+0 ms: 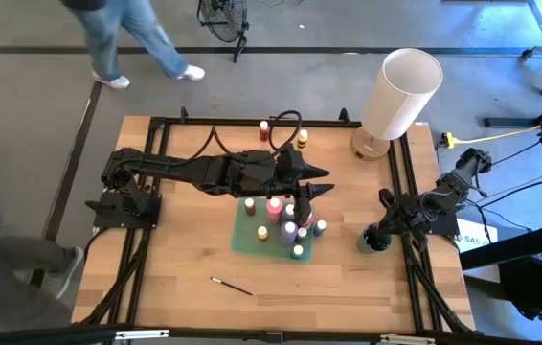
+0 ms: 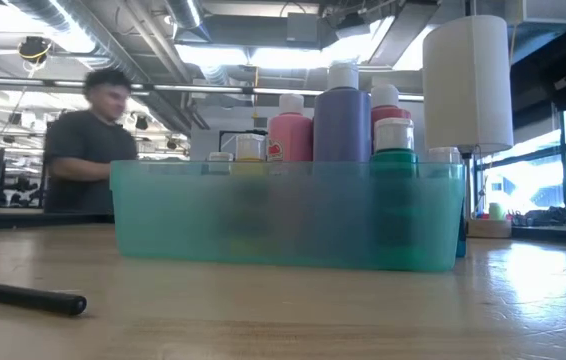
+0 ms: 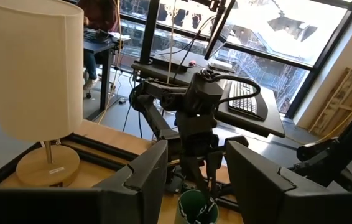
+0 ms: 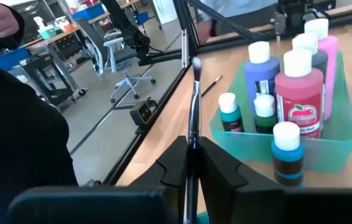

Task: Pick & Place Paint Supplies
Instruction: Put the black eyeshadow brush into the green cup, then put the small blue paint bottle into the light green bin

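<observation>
Right wrist view, right hand (image 4: 191, 163) clenching brush (image 4: 194, 102), red bottle (image 4: 298, 93) label illegible, left hand (image 1: 319, 182) released

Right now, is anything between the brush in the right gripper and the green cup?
Nothing visible. The right gripper holds the brush right at the green cup, at its open mouth; the bottle tray stands apart.
</observation>
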Controlling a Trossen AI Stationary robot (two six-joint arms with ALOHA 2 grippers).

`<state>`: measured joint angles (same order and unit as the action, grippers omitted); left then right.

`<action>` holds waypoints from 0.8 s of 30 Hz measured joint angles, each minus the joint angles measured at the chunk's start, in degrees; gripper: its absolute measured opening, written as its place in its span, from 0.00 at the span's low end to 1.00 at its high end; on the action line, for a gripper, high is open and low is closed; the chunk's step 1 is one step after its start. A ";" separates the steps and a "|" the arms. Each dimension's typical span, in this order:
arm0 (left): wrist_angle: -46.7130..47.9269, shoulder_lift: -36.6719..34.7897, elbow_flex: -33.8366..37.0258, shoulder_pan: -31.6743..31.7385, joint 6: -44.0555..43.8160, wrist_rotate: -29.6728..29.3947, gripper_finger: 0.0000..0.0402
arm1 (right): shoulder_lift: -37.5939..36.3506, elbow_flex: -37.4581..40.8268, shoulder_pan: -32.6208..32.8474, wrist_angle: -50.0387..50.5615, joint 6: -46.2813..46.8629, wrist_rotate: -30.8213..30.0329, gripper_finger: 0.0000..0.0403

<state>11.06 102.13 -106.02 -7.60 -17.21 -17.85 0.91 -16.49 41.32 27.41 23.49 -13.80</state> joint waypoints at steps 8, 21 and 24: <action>-0.04 0.00 0.00 0.00 -0.04 0.00 0.40 | 0.00 0.00 0.00 0.77 0.31 -0.20 0.12; -0.04 0.00 0.00 -0.24 -0.07 0.00 0.40 | 0.04 0.00 0.00 0.28 2.73 -1.21 0.13; -0.04 0.00 0.00 -0.24 -0.07 2.32 0.40 | 0.04 0.00 0.00 -1.33 3.17 -1.18 0.13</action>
<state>11.03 102.13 -106.02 -7.83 -17.28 -15.52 0.95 -16.49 41.32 26.08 26.65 -14.98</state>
